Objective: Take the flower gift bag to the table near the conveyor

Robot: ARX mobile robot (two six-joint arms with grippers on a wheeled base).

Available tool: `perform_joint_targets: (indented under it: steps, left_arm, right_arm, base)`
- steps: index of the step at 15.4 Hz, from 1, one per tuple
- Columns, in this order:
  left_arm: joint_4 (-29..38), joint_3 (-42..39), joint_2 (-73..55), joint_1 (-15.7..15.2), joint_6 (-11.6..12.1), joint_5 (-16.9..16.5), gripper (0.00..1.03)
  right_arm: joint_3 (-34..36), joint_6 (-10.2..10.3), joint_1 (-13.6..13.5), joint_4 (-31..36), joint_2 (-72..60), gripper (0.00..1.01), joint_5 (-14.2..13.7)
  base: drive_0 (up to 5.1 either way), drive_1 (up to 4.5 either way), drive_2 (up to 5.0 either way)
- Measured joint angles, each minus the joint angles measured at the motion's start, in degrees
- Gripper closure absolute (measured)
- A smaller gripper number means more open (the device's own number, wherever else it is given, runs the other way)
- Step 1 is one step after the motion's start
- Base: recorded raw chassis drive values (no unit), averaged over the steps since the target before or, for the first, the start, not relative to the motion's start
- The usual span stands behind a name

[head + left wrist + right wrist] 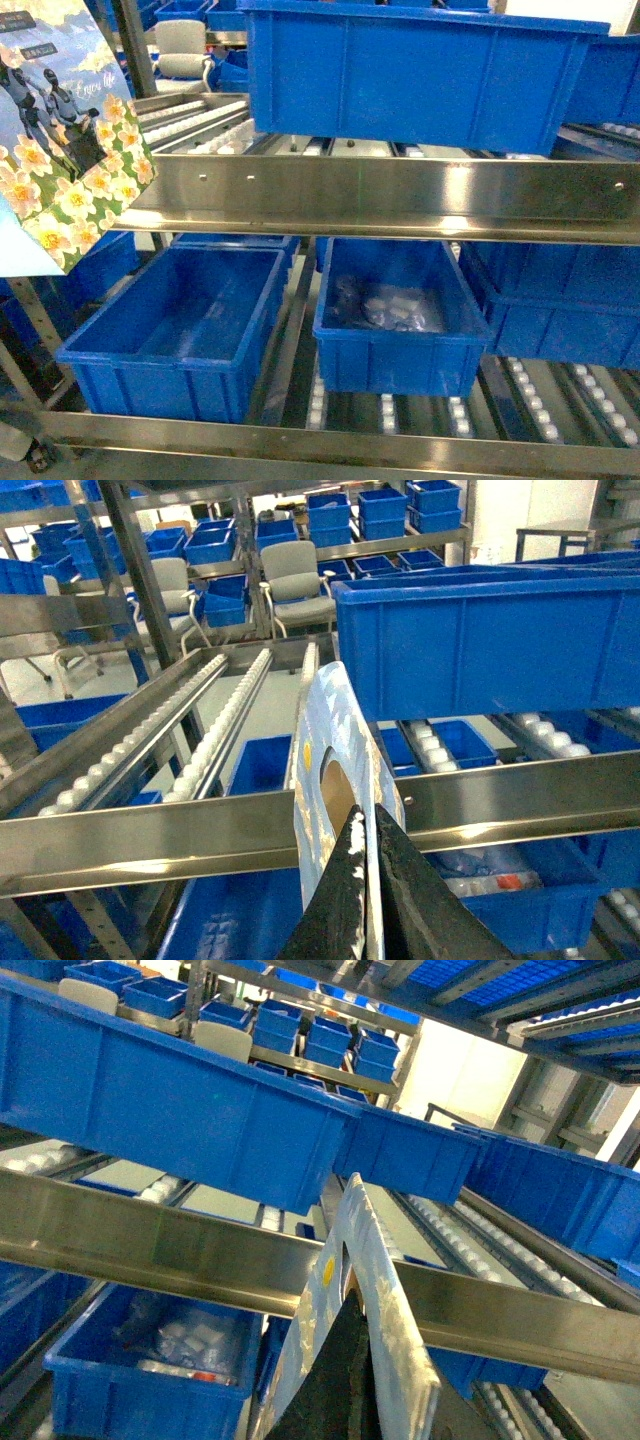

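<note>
The flower gift bag [70, 150], printed with yellow-white blossoms and dark figures, hangs in the air at the upper left of the head view, in front of the conveyor [380, 190]. In the left wrist view I see the bag [335, 730] edge-on, and my left gripper [367, 830] is shut on its thin top edge. In the right wrist view the same gift bag [400, 1290] stands edge-on, with my right gripper [357, 1310] shut on one of its walls. Neither gripper shows in the head view. The table is out of view.
The steel front rail [150, 845] of the conveyor runs across just ahead of the bag, with white roller lanes [220, 720] behind it. Blue bins sit on the upper lane [420, 70] and lower lane [175, 335]; one [395, 320] holds small packets. Chairs [295, 575] stand far back.
</note>
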State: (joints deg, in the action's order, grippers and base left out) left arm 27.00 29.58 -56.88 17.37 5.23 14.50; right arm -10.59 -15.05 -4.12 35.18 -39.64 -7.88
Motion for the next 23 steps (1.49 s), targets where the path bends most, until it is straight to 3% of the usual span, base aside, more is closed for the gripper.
perform_joint_targets:
  steps: [23]
  left_arm:
    - [0.1, 0.0, 0.0, 0.0, 0.0, -0.1, 1.01]
  right_arm:
    - [0.0, 0.0, 0.0, 0.0, 0.0, 0.99, 0.0]
  base:
    - [-4.8, 2.29, 2.8]
